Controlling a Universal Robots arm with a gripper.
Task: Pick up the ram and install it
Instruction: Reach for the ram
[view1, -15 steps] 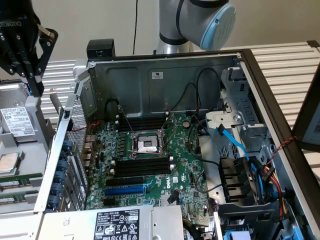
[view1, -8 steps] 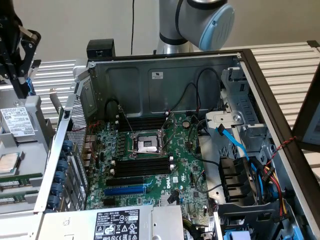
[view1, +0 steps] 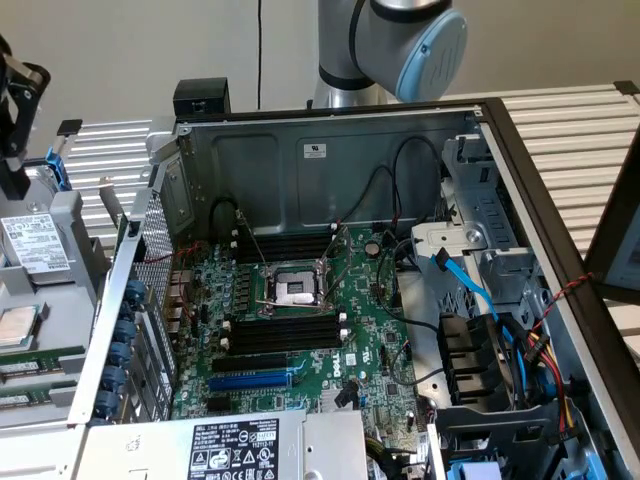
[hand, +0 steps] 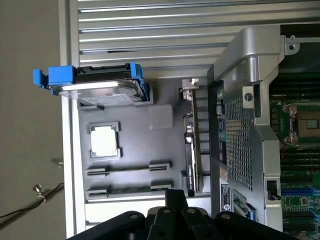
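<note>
The ram (hand: 127, 190) is a thin green stick standing on edge in a slotted holder on the grey parts tray (hand: 165, 150). In the exterior view it is the green strip (view1: 35, 397) at the far left, outside the computer case. My gripper (hand: 175, 198) hangs high above the tray, shut with nothing in it. In the exterior view my gripper (view1: 14, 170) is the black shape at the upper left edge. The motherboard (view1: 300, 340) lies in the open case, with long black memory slots (view1: 285, 333) below the processor socket (view1: 297, 290).
The tray also carries a hard drive in a blue caddy (hand: 95, 85), a processor chip (hand: 105, 141) and a second holder (hand: 127, 168). The case's perforated metal wall (hand: 240, 145) rises between tray and motherboard. Cables and blue drive bays (view1: 490, 350) crowd the exterior view's right.
</note>
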